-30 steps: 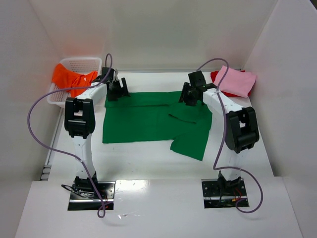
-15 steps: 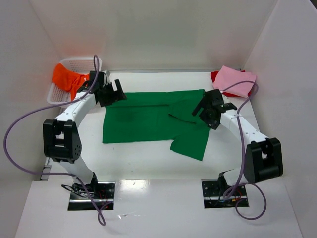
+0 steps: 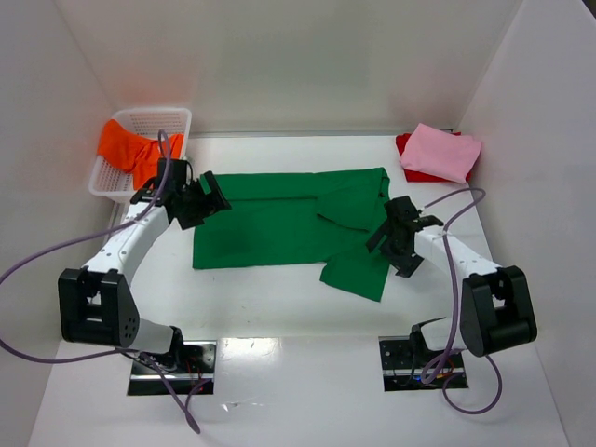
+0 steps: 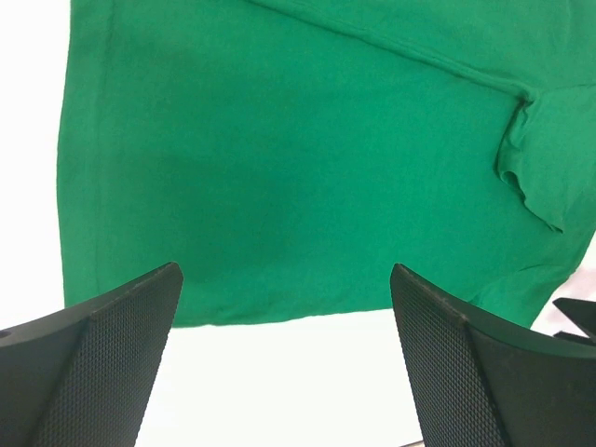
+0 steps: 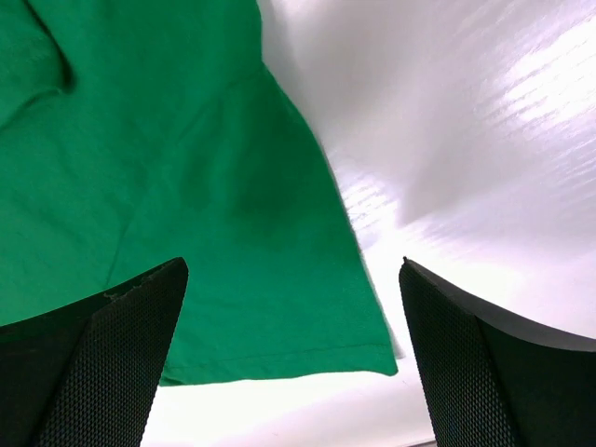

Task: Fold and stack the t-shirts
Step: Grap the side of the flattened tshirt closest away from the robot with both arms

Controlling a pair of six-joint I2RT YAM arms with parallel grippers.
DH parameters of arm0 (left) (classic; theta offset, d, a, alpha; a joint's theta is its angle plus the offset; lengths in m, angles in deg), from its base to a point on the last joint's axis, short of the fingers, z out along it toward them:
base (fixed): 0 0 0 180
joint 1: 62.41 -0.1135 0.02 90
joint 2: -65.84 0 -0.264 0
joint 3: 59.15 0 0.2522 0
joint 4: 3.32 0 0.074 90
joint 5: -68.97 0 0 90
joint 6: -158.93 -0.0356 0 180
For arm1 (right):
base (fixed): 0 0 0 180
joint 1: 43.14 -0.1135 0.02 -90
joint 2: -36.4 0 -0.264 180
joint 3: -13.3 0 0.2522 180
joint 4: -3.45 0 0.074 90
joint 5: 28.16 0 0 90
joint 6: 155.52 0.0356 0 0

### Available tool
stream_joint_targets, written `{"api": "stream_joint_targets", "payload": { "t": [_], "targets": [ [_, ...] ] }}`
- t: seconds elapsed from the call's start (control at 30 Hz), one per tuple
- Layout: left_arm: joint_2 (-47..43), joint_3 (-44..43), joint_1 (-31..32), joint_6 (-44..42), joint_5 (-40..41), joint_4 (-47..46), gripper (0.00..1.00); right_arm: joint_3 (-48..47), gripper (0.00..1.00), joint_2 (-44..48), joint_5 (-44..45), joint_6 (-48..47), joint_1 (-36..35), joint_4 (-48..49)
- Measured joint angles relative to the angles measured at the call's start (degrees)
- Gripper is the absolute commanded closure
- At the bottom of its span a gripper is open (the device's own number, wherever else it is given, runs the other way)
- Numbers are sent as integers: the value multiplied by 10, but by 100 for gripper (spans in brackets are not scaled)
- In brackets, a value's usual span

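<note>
The left gripper [image 3: 199, 198] is seen with its jaws spread wide and nothing held between them. In the left wrist view its dark textured fingers [image 4: 107, 358] are set far apart above the near hem of the green t-shirt [image 3: 265, 228]. The gripper is placed at the left edge of that shirt; whether the cloth is touched cannot be told.

The right gripper [image 3: 400, 244] is likewise held with its jaws spread and empty. It is placed at the right side of the green t-shirt, just beside the flap that reaches toward the near edge of the table [image 3: 270, 303]. In the right wrist view, green cloth is seen at the left finger and bare white table at the right one.

The green t-shirt is laid flat across the middle of the table, with one sleeve turned in at its right side.

A folded pink t-shirt [image 3: 443, 152] is laid on a red t-shirt [image 3: 407, 145] at the far right corner. At the far left corner an orange t-shirt [image 3: 124, 146] is draped over the rim of a white mesh basket [image 3: 160, 114].
</note>
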State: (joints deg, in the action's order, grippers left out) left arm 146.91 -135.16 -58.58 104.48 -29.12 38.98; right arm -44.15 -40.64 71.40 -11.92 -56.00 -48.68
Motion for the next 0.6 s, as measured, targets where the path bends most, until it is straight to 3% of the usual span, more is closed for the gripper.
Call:
{"api": "stream_joint_targets", "payload": {
  "t": [0.37, 0.6],
  "targets": [
    [-11, 51, -18, 58, 19, 3, 0, 52, 31, -6, -25, 19, 0, 21],
    [-16, 98, -53, 114, 22, -6, 0, 50, 68, -17, -27, 11, 0, 29]
  ]
}}
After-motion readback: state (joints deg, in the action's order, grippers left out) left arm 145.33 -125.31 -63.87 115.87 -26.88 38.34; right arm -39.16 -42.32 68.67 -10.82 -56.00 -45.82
